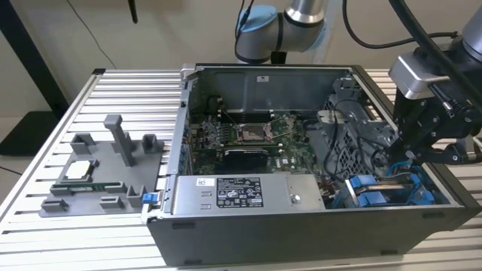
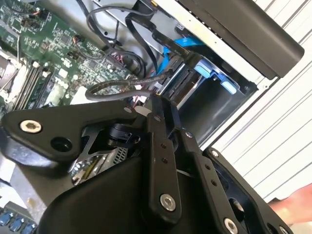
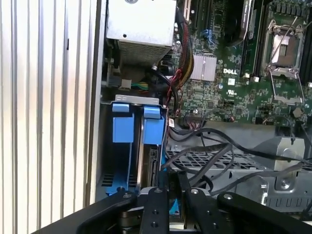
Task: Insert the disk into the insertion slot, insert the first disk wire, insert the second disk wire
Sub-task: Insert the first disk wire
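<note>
The disk (image 1: 380,182) sits inside the insertion slot (image 1: 426,191) at the case's front corner on the exterior view's right, its bright blue frame tabs (image 3: 153,127) facing out. In the first wrist view the disk's metal edge (image 3: 140,163) runs between the blue rails. My gripper (image 1: 401,156) hangs over the far end of the slot, fingers (image 3: 162,195) drawn close together on a dark disk wire end (image 3: 173,187). A blue wire (image 2: 187,46) and black wires (image 2: 117,85) loop just past the fingertips. The wire's plug is hidden by the fingers.
The open computer case (image 1: 301,237) lies on a slatted table, with the motherboard (image 1: 256,135) in the middle and a grey labelled power-supply box (image 1: 241,195) at the front. A perforated grey cage (image 1: 354,130) stands beside the gripper. A grey fixture tray (image 1: 105,169) lies at the exterior view's left.
</note>
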Available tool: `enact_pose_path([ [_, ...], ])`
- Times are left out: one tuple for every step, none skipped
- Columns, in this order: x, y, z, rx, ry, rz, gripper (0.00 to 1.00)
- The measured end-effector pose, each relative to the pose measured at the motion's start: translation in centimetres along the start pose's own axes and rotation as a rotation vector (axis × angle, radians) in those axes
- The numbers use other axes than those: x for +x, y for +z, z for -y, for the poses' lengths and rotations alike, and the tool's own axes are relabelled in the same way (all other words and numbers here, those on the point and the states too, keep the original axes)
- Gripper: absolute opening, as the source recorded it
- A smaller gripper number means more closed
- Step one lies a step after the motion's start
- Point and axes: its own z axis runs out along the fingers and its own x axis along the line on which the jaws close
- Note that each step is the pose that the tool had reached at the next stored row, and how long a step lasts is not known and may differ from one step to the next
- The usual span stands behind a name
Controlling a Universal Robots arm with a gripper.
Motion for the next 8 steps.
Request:
enact_pose_path([
  [0.02, 0.09, 0.00, 0.0018, 0.011, -0.0005, 0.00],
  [0.05, 0.16, 0.00, 0.0034, 0.021, -0.0009, 0.00],
  [0.08, 0.24, -0.01, 0.0048, 0.030, -0.0013, 0.00],
  [0.11, 0.30, -0.01, 0.0058, 0.038, -0.0018, 0.00],
  [0.14, 0.38, -0.02, 0.0063, 0.044, -0.0021, 0.00],
  [0.16, 0.47, -0.02, 0.0065, 0.050, -0.0022, 0.00],
  [0.19, 0.56, -0.03, 0.0066, 0.056, -0.0026, 0.00],
  [0.22, 0.65, -0.04, 0.0063, 0.061, -0.0030, 0.00],
])
